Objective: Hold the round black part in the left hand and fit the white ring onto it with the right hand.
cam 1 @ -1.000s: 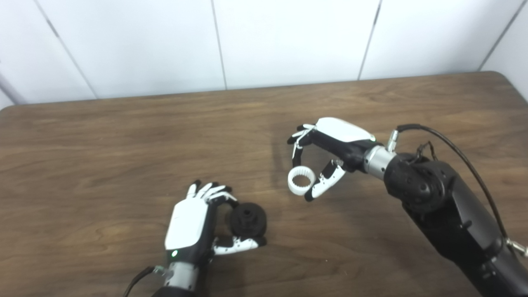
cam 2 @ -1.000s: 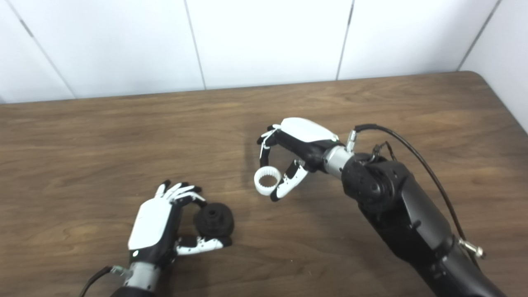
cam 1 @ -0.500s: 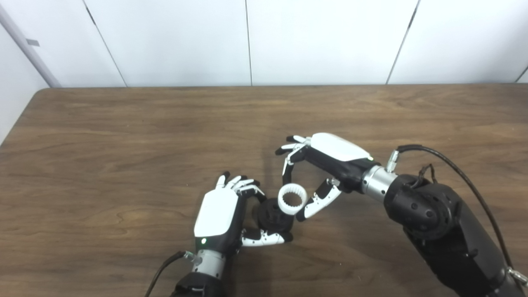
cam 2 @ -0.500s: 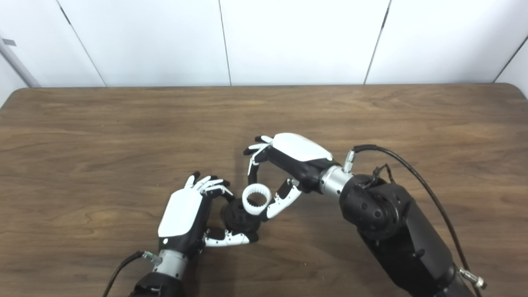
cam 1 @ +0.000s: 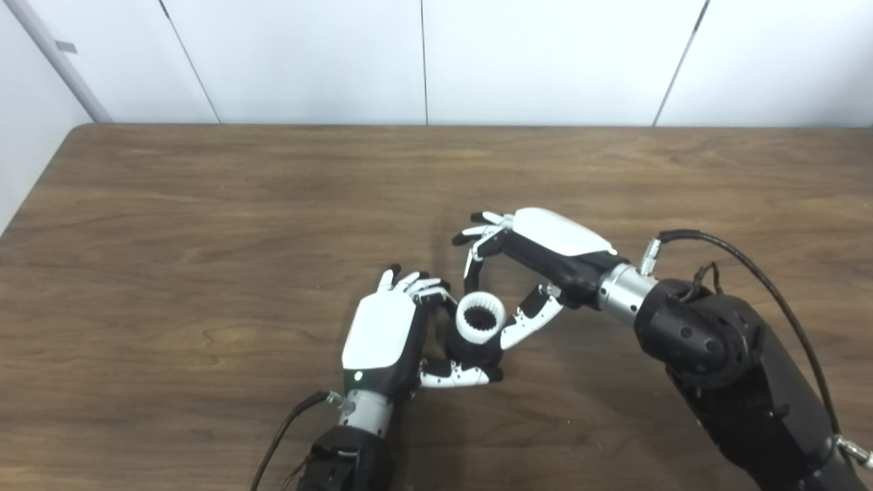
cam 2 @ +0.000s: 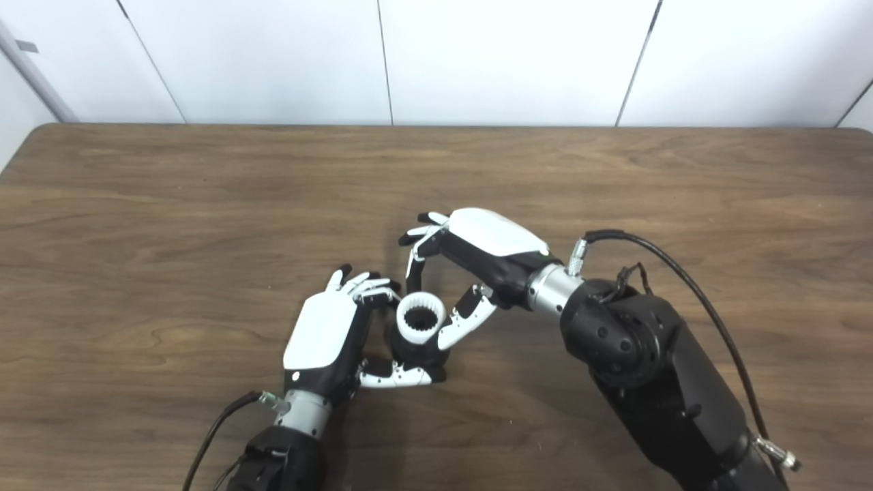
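1. Left eye view: left hand (cam 1: 382,334) grips the round black part (cam 1: 470,351) above the table (cam 1: 170,239); right hand (cam 1: 539,259), at 2 o'clock, pinches the white ring (cam 1: 480,318) atop it.
2. Right eye view: same arrangement; ring seating depth cannot be told.

Both head cameras look steeply down from close range onto the brown wooden worktop (cam 1: 204,204), facing the white panelled wall (cam 2: 511,61) along the frame top. They share nearly everything; the right eye view sits slightly rightward.
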